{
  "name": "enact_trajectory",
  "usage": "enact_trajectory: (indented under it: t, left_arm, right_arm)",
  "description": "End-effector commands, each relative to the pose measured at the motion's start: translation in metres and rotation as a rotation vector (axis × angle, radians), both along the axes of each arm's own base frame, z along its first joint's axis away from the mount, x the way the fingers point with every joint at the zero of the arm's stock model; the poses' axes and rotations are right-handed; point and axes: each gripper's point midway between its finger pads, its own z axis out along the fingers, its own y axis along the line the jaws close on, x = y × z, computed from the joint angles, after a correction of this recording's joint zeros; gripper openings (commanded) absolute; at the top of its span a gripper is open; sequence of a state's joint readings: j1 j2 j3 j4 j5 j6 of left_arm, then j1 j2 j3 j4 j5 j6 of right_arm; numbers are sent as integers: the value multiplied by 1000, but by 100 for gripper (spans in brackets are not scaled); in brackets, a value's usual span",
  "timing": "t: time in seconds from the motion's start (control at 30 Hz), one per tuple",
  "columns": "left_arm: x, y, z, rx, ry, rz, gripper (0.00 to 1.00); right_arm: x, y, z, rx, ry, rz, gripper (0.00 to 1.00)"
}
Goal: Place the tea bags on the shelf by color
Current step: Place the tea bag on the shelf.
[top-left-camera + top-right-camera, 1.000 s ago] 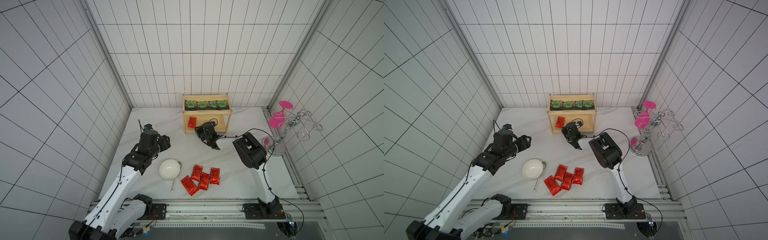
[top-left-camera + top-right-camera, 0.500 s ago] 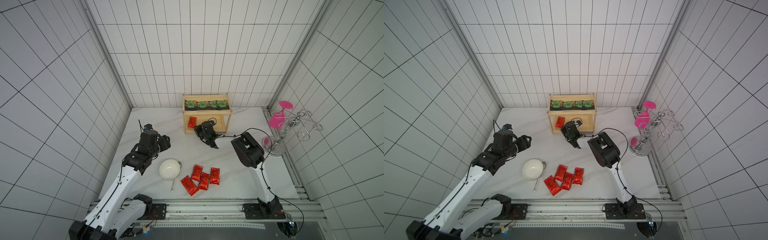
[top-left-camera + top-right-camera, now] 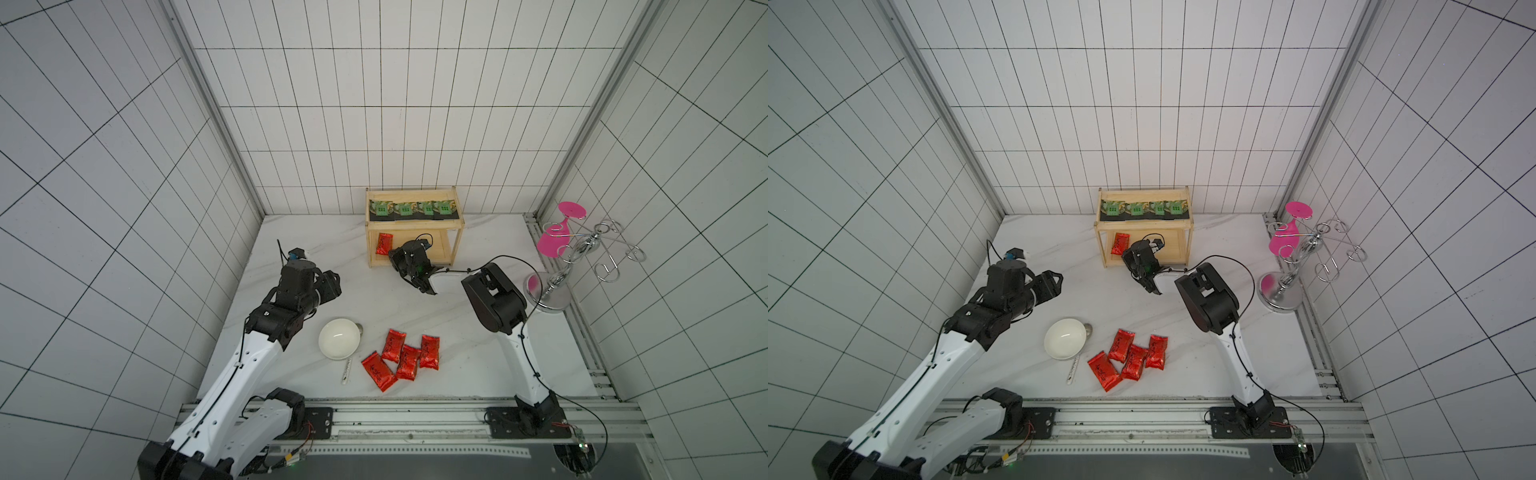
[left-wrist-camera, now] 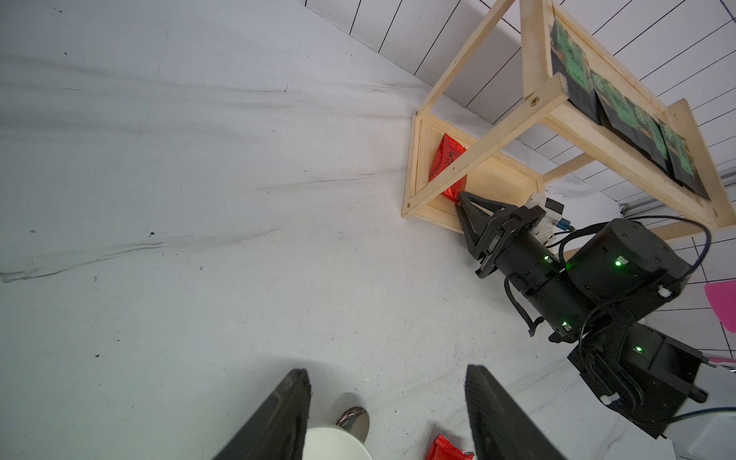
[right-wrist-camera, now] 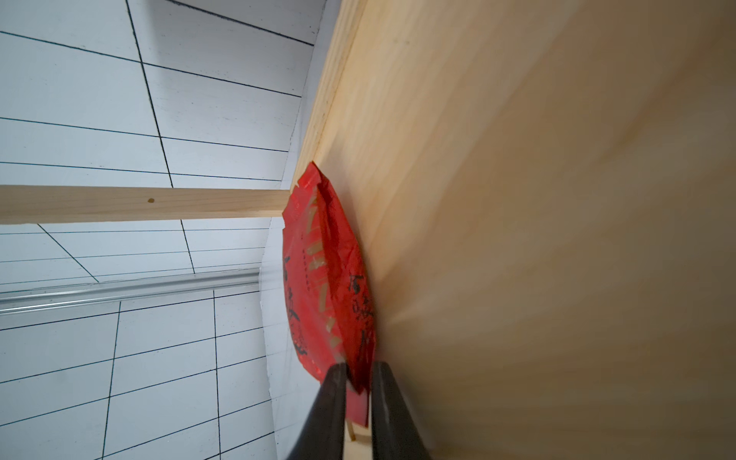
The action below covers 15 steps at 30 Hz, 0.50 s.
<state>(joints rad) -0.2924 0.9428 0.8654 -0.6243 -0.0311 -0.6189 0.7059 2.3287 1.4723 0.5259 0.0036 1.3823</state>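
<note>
The shelf [image 3: 415, 226] [image 3: 1144, 224] stands at the back of the table. Several black tea bags with green centres [image 3: 405, 210] line its top tier. One red tea bag [image 3: 383, 244] [image 5: 322, 278] lies on the lower board [image 5: 537, 199] at its left end. My right gripper [image 3: 393, 254] [image 5: 358, 368] reaches into that tier, its jaws pinched on the near end of this pouch. Several more red tea bags [image 3: 401, 357] [image 3: 1129, 359] lie clustered on the table front. My left gripper [image 3: 332, 284] [image 4: 387, 371] hovers open and empty over the table's left side.
A white bowl [image 3: 339, 338] with a spoon [image 3: 348, 370] beside it sits left of the loose red pouches. A chrome wire stand [image 3: 552, 286] with pink discs occupies the right edge. Tiled walls close three sides.
My right gripper has edged slightly towards the shelf's left end and its jaws have narrowed on the red pouch. The left arm has not moved.
</note>
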Motion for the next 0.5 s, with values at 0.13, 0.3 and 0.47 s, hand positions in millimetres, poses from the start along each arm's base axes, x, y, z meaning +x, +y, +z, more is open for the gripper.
enact_trajectory:
  t: [0.13,0.3,0.47]
  left_arm:
    - [1,3,0,14,-15,3,65]
    - [2,4,-1,13,-12,7,66]
    - [2,5,-2,11,-7,9,65]
  right_arm:
    - [10,-2,-7,10,4,-6,7]
    - [10,-3,-5,11,0,-3,0]
    - [9,-1,5,1,-31,33,0]
